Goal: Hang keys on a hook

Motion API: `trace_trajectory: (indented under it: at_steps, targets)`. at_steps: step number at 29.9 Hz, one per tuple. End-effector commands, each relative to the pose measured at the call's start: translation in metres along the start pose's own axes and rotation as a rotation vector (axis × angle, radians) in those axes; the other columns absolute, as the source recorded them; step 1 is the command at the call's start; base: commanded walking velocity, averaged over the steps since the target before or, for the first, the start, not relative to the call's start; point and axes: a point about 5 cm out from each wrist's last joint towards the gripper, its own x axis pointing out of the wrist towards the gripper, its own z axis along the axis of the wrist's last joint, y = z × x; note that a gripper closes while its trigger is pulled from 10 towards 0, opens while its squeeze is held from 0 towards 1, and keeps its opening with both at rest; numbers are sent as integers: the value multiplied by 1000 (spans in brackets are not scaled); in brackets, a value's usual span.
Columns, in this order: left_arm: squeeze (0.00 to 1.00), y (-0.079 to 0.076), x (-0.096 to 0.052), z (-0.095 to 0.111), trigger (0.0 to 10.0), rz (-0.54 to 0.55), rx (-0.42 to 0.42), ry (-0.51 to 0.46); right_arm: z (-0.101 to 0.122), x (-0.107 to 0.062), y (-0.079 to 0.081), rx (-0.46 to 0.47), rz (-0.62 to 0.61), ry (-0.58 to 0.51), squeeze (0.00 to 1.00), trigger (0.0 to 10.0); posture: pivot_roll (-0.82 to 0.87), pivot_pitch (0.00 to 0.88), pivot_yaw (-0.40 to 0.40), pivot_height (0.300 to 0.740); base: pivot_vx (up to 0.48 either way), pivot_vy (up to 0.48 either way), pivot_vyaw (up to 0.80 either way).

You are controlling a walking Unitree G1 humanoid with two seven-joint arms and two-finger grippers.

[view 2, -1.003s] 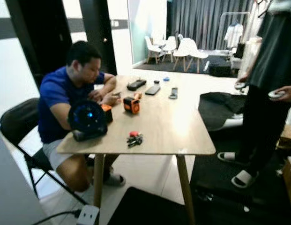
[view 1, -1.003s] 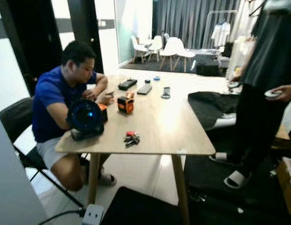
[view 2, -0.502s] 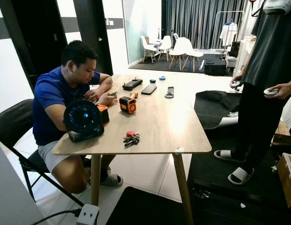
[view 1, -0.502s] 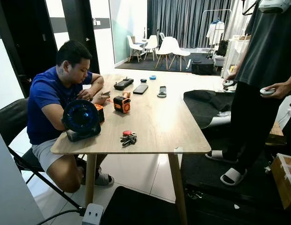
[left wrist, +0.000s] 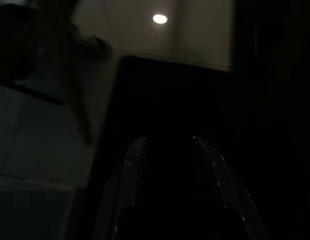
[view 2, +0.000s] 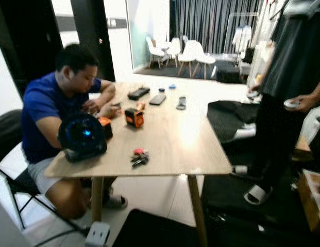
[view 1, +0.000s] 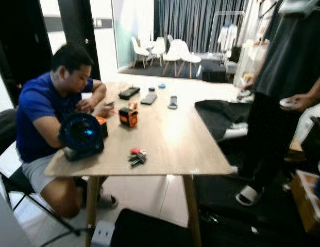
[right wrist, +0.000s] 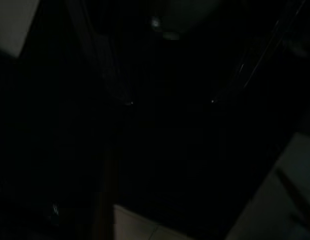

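Wooden table, keys, round fan, orange box, remotes

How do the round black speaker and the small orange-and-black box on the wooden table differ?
The round black speaker is clearly the larger and glows blue at its centre; the small orange-and-black box is squarish with no light. The speaker stands near the table's front left corner, the box farther back, toward the middle. Both stand upright on the wooden table, by the seated person.
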Motion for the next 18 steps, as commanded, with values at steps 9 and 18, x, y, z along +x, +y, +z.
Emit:
trace_trajectory:
  at_steps: [9,18]
  targets:
    - [0,9,-5,-8,10000,34,-12,17,0,2,11,10,25,-4,0,10000,34,0,33,740,141,0,0]
    - [0,10,-8,-8,10000,17,-14,-16,0,1,11,7,25,-4,0,10000,34,0,34,740,0,0,0]
